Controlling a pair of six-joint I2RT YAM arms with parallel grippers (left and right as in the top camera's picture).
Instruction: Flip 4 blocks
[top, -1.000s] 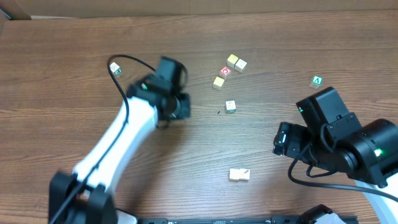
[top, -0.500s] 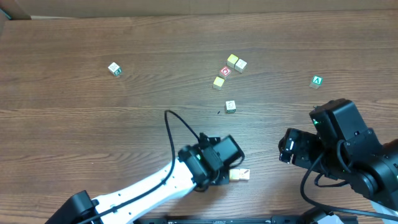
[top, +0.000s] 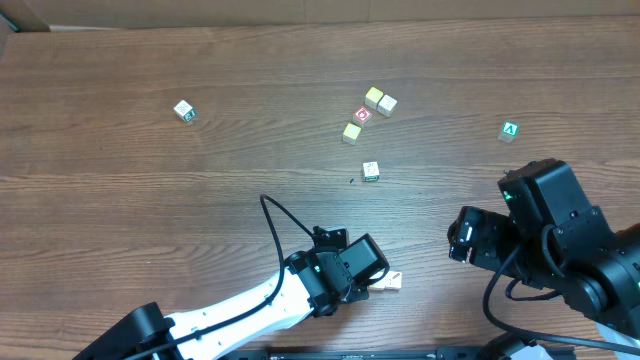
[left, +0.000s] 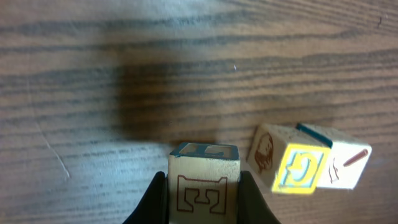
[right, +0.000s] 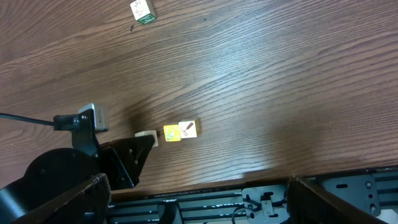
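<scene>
My left pincer (left: 204, 198) is clenched on one block, the E block (left: 204, 182). It is a pale wooden cube with a red outlined letter facing the wrist camera and a blue-edged face on top. It sits squarely between the two dark fingers (left: 154, 200), one pressed on each side face. I read that side-on hold as deliberate: gripping two opposite faces leaves the wrist free to roll the cube so a different face ends up on top. I cannot tell from here whether its underside touches the counter (left: 74, 74) or hangs just clear of it.

In the wrist view, two more blocks lie just beside the held cube on its right, touching each other. The nearer is the lion block (left: 283, 163), with a yellow-framed letter on its near face, and beyond it is the red-stroke block (left: 343, 167). They sit close enough that, in my judgement, a roll toward them could knock them.

The right pincer (top: 460, 238) is released, jaws wide with nothing between them, off to the right and well apart from that pair. A green-marked cube (top: 371, 171) and a pale yellow cube (top: 352, 131) lie farther up the counter, well away from both pincers.
</scene>
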